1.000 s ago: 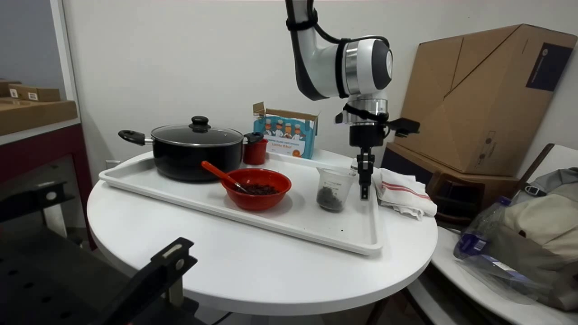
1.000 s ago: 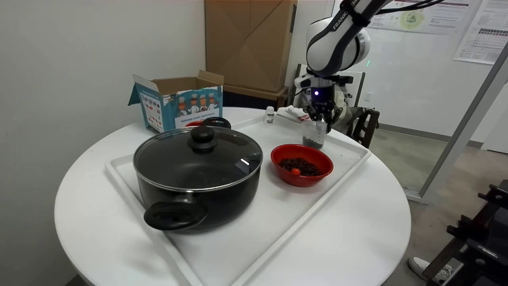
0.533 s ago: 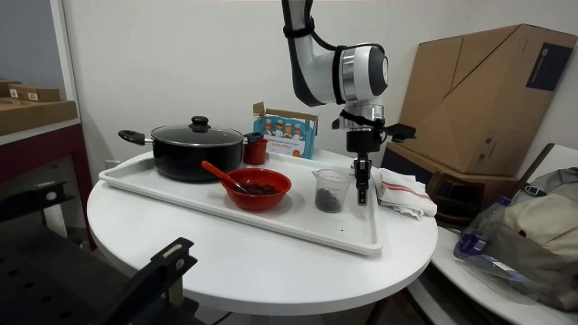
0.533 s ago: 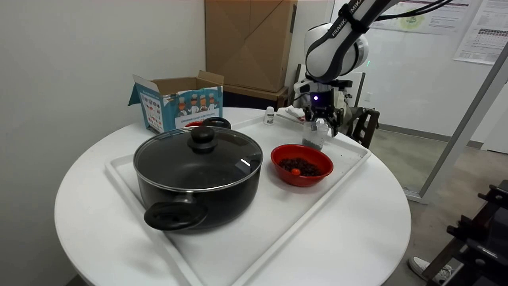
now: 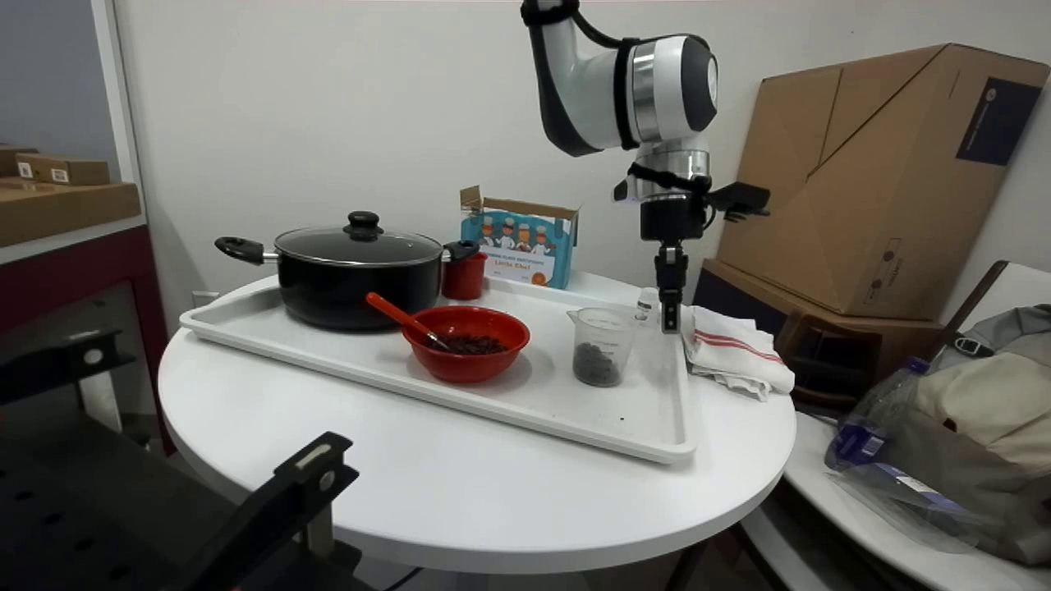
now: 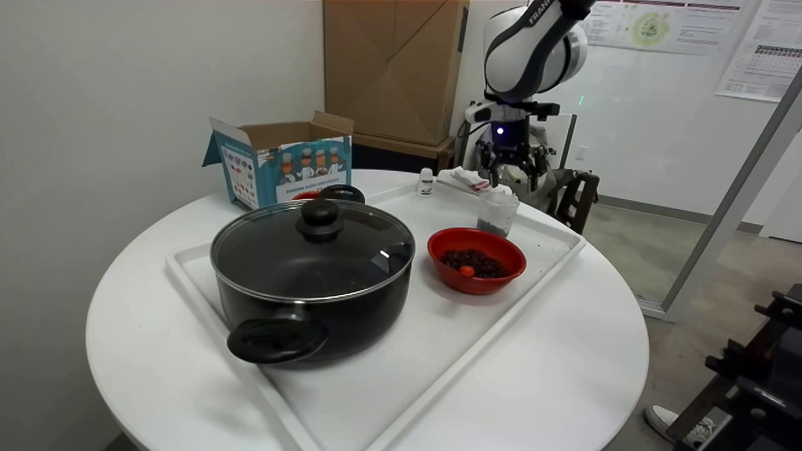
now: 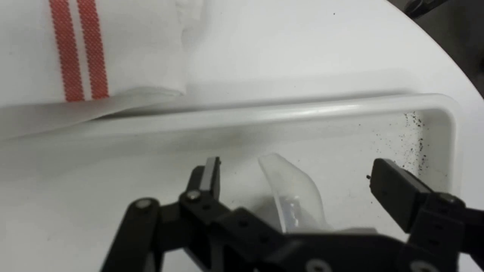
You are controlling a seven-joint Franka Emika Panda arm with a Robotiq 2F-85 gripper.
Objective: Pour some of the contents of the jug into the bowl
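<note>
The small clear jug (image 5: 603, 332) stands upright on the white tray, dark contents at its bottom; an exterior view also shows the jug (image 6: 498, 214) just behind the bowl. The red bowl (image 5: 465, 369) holds dark bits, with a red-handled utensil (image 5: 402, 317) leaning out of it. My gripper (image 5: 671, 322) is open above the tray's end, higher than the jug and beside it. In the wrist view a clear curved part of the jug (image 7: 298, 189) lies below and between the spread fingers of the gripper (image 7: 296, 163), untouched. The gripper's body hides the rest of the jug there.
A black lidded pot (image 5: 359, 283) and a red cup (image 5: 465, 277) share the tray (image 5: 575, 423). Behind are a blue box (image 5: 525, 246) and a small white bottle (image 6: 425, 182). A striped towel (image 5: 735, 349) overlaps the tray's edge. Dark specks (image 7: 420, 151) dot a tray corner.
The jug, held slightly tilted a second ago, now stands upright and released. My gripper has opened, dipped a little, then risen clear of the jug.
</note>
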